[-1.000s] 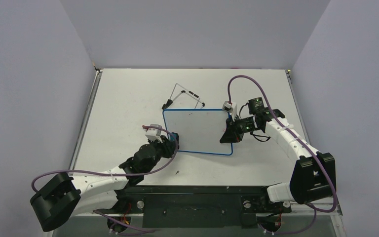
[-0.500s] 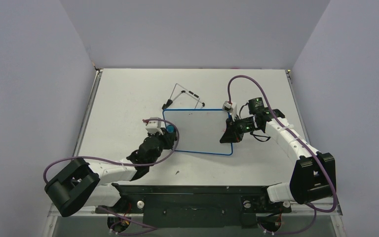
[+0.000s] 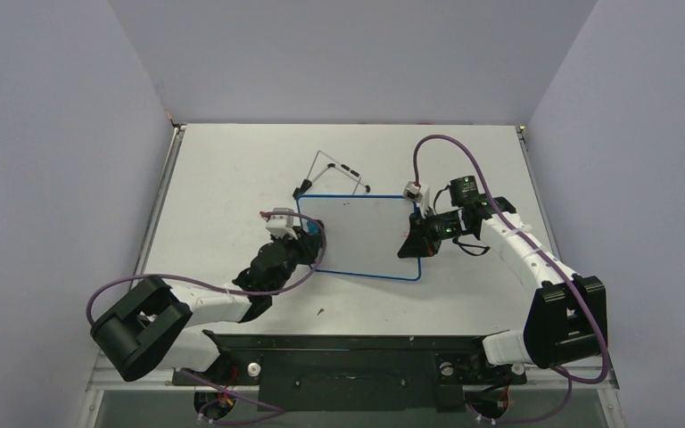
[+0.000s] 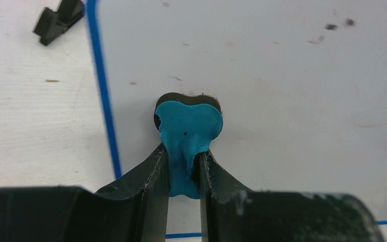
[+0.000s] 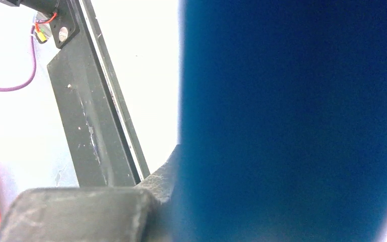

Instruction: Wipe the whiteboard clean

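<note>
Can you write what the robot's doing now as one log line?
left gripper: shut on eraser | eraser: on whiteboard, near left rim | right gripper: shut on right rim | marks: few faint specks

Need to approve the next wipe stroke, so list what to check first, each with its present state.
1. Eraser clamped in left gripper: ok.
2. Eraser on the whiteboard, just inside its left rim: ok.
3. Right gripper shut at the board's right edge: ok; whether it pins the board: cannot tell.
4. Board clean: not ok, dark specks and faint red smears show.
5. Wire stand out of the wiping path: ok, it lies beyond the far edge.
</note>
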`<state>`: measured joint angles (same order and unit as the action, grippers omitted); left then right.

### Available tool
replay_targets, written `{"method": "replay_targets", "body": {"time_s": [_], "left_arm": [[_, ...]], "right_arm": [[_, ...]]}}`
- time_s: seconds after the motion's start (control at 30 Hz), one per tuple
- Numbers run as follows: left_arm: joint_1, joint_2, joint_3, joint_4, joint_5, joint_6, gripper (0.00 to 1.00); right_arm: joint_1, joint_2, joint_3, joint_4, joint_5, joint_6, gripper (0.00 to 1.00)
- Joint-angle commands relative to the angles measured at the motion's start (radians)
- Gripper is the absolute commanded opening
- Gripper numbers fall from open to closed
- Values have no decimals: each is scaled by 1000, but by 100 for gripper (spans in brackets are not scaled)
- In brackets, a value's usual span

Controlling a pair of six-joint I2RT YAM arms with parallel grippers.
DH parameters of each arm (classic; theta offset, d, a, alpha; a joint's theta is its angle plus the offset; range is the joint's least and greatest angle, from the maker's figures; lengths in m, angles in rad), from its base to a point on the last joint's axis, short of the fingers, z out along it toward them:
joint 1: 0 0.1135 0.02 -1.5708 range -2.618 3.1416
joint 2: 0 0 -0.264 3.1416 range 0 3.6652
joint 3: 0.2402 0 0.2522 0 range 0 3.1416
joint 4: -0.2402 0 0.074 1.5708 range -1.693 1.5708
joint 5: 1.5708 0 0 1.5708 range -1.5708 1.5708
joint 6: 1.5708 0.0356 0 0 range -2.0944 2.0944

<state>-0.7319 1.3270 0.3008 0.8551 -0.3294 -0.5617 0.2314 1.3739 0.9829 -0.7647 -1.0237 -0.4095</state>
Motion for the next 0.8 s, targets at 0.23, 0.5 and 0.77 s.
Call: {"method": "replay_targets", "body": {"time_s": [0.23,0.5,0.77], "left_arm": [[-255,147,417,-256,-44,122,0],[-196,155,494,-408,-135,144,0],[-165,170,691,-620,-62,250,0]], "right_arm": [[8,-35,-2,-18,5,-43,0],[7,-41,-2,-19,4,-44,0],[2,-44,-3,-19,4,-43,0]]}}
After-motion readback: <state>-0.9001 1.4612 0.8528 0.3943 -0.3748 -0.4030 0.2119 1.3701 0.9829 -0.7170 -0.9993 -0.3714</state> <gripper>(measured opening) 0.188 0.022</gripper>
